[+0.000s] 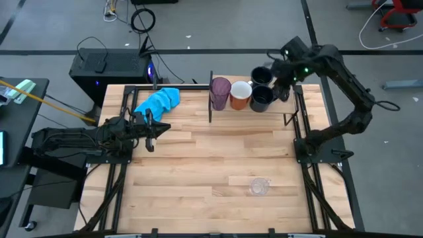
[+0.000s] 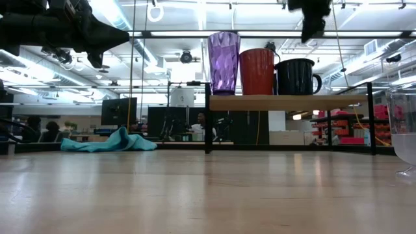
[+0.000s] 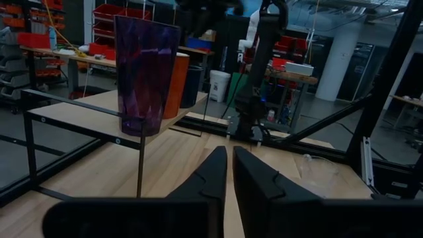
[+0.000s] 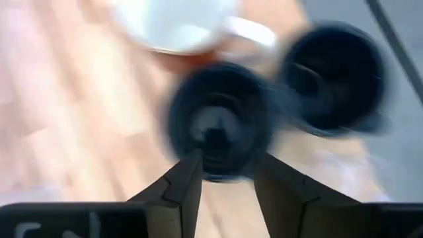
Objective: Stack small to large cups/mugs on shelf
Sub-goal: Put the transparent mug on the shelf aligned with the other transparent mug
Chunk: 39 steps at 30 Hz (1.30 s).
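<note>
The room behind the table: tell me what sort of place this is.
Probably a robotics lab or workshop. The low view looks past the shelf to desks with monitors and seated people; the left wrist view shows racks of red storage bins; cables trail across the grey floor.

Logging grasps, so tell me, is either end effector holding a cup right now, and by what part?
Neither holds anything. The right end effector hangs open above a navy mug on the shelf. The left end effector is shut and empty, over the table.
</note>
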Motion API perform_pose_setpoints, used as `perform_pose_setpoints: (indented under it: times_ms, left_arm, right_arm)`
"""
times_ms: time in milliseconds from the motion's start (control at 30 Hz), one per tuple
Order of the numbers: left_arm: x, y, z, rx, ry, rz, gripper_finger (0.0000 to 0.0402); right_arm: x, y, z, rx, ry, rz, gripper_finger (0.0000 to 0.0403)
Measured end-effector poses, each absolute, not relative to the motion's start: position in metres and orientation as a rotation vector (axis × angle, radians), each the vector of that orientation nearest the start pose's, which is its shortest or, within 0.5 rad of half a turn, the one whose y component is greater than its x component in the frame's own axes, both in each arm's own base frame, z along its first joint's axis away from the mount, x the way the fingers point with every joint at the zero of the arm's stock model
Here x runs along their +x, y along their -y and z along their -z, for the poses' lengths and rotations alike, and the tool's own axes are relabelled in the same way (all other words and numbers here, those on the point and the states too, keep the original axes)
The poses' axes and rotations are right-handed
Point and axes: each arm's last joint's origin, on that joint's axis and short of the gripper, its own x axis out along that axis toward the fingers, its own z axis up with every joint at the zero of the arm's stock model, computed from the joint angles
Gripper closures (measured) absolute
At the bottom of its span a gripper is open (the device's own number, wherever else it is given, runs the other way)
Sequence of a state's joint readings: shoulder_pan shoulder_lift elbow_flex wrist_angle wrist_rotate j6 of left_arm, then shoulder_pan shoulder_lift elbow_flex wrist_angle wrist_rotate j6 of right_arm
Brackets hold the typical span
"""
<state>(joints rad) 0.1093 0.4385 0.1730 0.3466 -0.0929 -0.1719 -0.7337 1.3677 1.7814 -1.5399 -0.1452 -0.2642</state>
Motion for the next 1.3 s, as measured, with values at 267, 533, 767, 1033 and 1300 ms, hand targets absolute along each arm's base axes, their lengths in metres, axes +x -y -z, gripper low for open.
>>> perform_pose_setpoints:
  times_ms: [267,533,767,1033,1300]
  left_arm:
    - [0.128,-0.017,-0.217,-0.170,0.098,-0.194,0.0374]
    - [0.128,-0.017,-0.217,-0.170,0.096,-0.195,0.0363]
    - [0.128,-0.017,-0.216,-0.171,0.092,-0.195,0.0369]
    - [0.128,-0.017,-0.216,-0.171,0.090,-0.195,0.0369]
    - [0.128,-0.017,-0.216,-0.170,0.086,-0.196,0.0361]
  right_arm:
    - [0.197,0.057,-0.412,0.251,-1.102,0.153,0.0265]
    - [0.242,-0.047,-0.349,0.181,-1.159,-0.109,0.0266]
    - [0.255,-0.125,-0.297,0.161,-1.257,-0.143,0.0266]
    - [0.252,-0.186,-0.262,0.104,-1.380,-0.141,0.0266]
    - [0.246,-0.216,-0.234,-0.011,-1.398,-0.081,0.0266]
